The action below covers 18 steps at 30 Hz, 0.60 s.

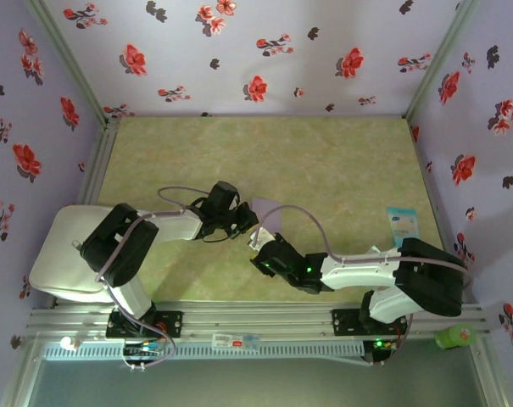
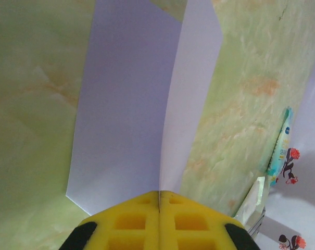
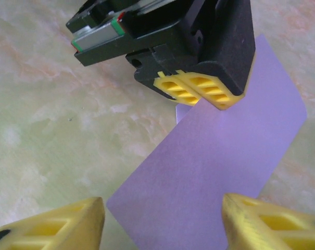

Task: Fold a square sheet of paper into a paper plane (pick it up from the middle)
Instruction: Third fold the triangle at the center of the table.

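While the left gripper (image 3: 199,92) clamps its yellow fingers shut on the near end of a centre crease, the square sheet of paper (image 2: 126,104) juts out ahead of it near the middle of the green tabletop (image 1: 324,161) — two lavender panels leaning apart from the fold. Pinching at the crease looks meant to keep the halves aligned. The right gripper (image 3: 162,208) hovers just beside, spread wide with the sheet's free panel between its fingers and closed on nothing — seemingly placed to take or press the paper next. No dart shape has formed yet.
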### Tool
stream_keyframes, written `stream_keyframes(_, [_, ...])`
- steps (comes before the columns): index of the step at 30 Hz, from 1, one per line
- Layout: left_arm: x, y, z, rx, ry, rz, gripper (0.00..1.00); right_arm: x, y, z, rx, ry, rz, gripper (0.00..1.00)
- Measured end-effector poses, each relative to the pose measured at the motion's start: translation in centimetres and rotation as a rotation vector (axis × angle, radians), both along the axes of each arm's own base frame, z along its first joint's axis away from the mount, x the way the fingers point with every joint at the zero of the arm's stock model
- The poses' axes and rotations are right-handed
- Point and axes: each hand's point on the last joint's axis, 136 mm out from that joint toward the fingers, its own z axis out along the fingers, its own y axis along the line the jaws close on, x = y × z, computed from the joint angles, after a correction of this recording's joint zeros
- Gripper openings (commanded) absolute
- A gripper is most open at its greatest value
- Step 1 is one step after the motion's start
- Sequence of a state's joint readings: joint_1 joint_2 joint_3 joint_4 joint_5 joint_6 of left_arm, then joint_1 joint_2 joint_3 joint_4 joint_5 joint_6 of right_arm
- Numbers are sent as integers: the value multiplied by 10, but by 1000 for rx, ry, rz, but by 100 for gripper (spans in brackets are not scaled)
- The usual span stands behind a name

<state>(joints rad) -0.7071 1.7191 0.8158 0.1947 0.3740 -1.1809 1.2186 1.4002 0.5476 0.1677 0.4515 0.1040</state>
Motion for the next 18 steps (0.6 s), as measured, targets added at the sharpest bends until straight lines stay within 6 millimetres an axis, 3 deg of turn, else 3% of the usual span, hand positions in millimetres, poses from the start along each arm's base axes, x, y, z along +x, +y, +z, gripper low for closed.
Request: stream_keyframes(18, [0, 0, 0, 0, 0, 0, 0, 1, 0, 9, 70, -6, -41, 15])
